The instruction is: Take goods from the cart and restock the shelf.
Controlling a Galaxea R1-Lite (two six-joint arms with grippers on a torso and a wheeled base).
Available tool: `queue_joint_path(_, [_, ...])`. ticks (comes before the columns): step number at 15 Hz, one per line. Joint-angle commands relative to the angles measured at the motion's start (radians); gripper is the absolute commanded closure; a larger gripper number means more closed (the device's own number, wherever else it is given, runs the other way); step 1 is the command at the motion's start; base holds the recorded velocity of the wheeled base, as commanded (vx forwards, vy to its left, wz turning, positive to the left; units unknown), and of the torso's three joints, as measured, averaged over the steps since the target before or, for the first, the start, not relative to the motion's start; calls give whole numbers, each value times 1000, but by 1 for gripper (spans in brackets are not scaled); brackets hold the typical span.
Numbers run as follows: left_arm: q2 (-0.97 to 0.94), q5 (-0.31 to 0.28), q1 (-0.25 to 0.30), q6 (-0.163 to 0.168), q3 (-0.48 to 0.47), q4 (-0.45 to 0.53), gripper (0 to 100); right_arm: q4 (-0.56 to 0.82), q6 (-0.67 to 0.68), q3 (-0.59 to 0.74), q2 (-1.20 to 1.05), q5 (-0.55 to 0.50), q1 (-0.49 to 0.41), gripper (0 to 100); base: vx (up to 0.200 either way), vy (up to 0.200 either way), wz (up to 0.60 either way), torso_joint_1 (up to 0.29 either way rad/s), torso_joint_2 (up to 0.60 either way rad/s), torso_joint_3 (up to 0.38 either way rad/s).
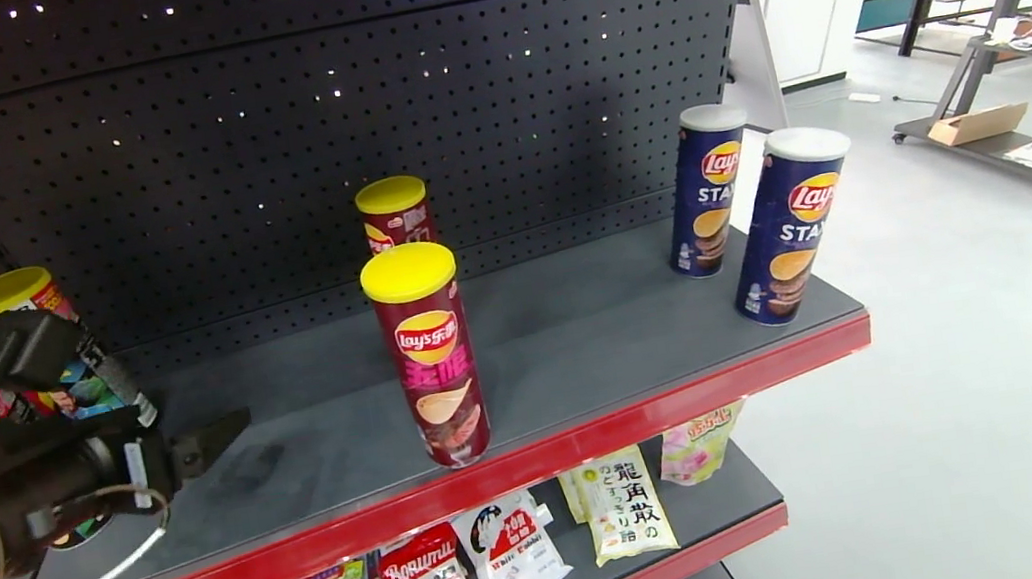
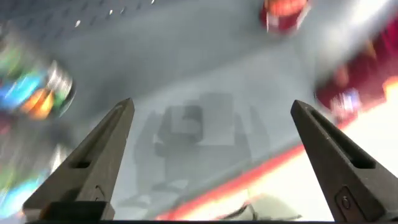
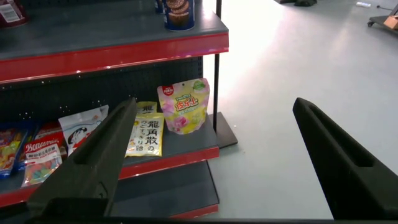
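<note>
Grey shelf deck, red front lip, black pegboard behind. Left hand hovers over the deck, released, nothing between its fingers.

Close beside its wrist stands a multicoloured can, half hidden by the arm and smeared in the wrist view. Risk: I judge any sideways swing would clip it.

Ahead of the hand, a maroon can stands close to the lip; a knock could send it over. A second maroon can sits behind it. Two blue cans stand well beyond, one by the shelf corner.

Right hand is released and empty, facing snack bags on the lower shelf. Where the cart stands I cannot tell.
</note>
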Motion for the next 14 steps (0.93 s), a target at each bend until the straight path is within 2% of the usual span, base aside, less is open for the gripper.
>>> queue_joint_path(1, [-332,-4,125,30,111,134,0,1,-1,0,1,0,0,0,0,0,0,0,0,0])
queue_joint_path(2, [-399,-42,178,30,130,143,0,1,-1,0,1,0,0,0,0,0,0,0,0,0])
queue_joint_path(4, [-556,-237,200,16,148,213,0,1,-1,2,1,0,0,0,0,0,0,0,0,0])
queue_joint_path(5, [-628,-255,200,18,137,262,0,1,-1,0,1,0,0,0,0,0,0,0,0,0])
queue_joint_path(8, [-754,-241,204,11,167,296,0,-1,-1,2,1,0,0,0,0,0,0,0,0,0])
queue_joint_path(11, [-855,-191,206,14,191,321,0,1,-1,0,1,0,0,0,0,0,0,0,0,0])
queue_joint_path(13, [-855,-120,204,16,187,322,0,-1,-1,2,1,0,0,0,0,0,0,0,0,0])
queue_joint_path(14, [-856,-120,204,18,182,322,0,1,-1,0,1,0,0,0,0,0,0,0,0,0])
